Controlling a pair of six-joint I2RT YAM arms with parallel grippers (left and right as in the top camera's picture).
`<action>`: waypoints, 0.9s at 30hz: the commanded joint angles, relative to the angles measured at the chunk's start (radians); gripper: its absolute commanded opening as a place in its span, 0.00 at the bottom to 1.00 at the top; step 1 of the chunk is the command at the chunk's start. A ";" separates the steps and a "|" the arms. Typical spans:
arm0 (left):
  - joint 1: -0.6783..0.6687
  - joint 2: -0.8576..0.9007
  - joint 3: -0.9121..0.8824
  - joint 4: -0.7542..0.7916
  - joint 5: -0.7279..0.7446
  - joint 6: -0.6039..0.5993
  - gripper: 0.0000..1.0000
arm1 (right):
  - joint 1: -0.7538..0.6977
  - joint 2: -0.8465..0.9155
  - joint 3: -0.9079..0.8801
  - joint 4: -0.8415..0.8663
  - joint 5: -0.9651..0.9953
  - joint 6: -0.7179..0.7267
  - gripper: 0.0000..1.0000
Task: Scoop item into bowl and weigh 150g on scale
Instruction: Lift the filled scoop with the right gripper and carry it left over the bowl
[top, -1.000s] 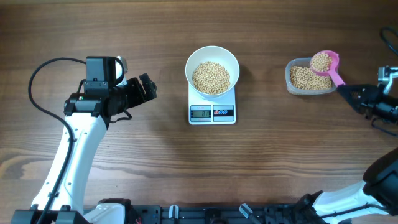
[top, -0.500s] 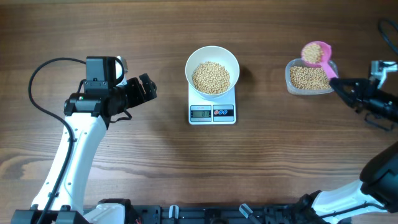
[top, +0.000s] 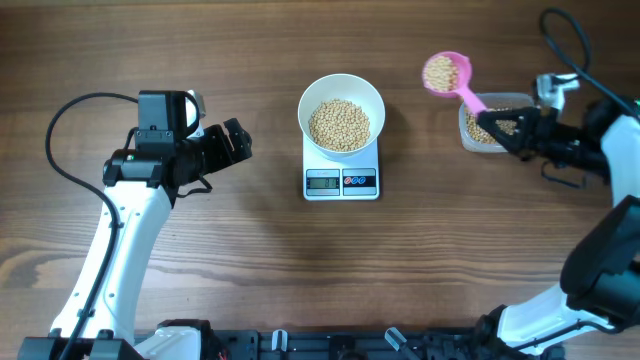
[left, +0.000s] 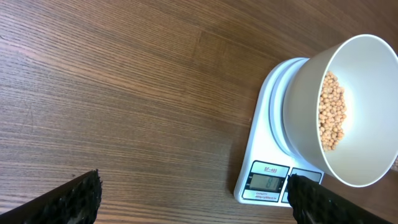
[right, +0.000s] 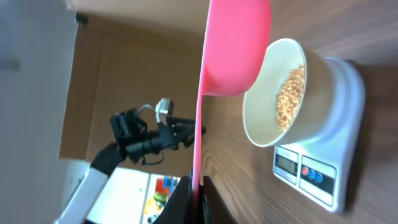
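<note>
Pink scoop (top: 463, 92) of beans (top: 438, 72), clamped in my right gripper (top: 497, 122). I had carried it off the tub (top: 522, 98) toward the bowl (top: 341, 79) at nine o'clock.

Left arm (top: 118, 250): white link, black joints, black cable (top: 52, 135) looping at nine o'clock, knurled black fingers (left: 74, 199). Right arm (top: 615, 150): black, white link at five o'clock.

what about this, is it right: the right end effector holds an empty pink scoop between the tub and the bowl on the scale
Not empty: the overhead view shows the scoop full of beans. The right end effector holds it between the tub and the bowl on the scale.
</note>
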 joint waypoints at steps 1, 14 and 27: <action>-0.002 0.007 0.019 0.000 -0.010 0.008 1.00 | 0.065 0.012 -0.003 0.096 -0.074 0.126 0.04; -0.002 0.007 0.019 -0.001 -0.010 0.008 1.00 | 0.331 0.009 -0.003 0.647 0.206 0.782 0.04; -0.002 0.007 0.019 0.000 -0.010 0.008 1.00 | 0.415 -0.102 0.005 0.751 0.514 0.690 0.04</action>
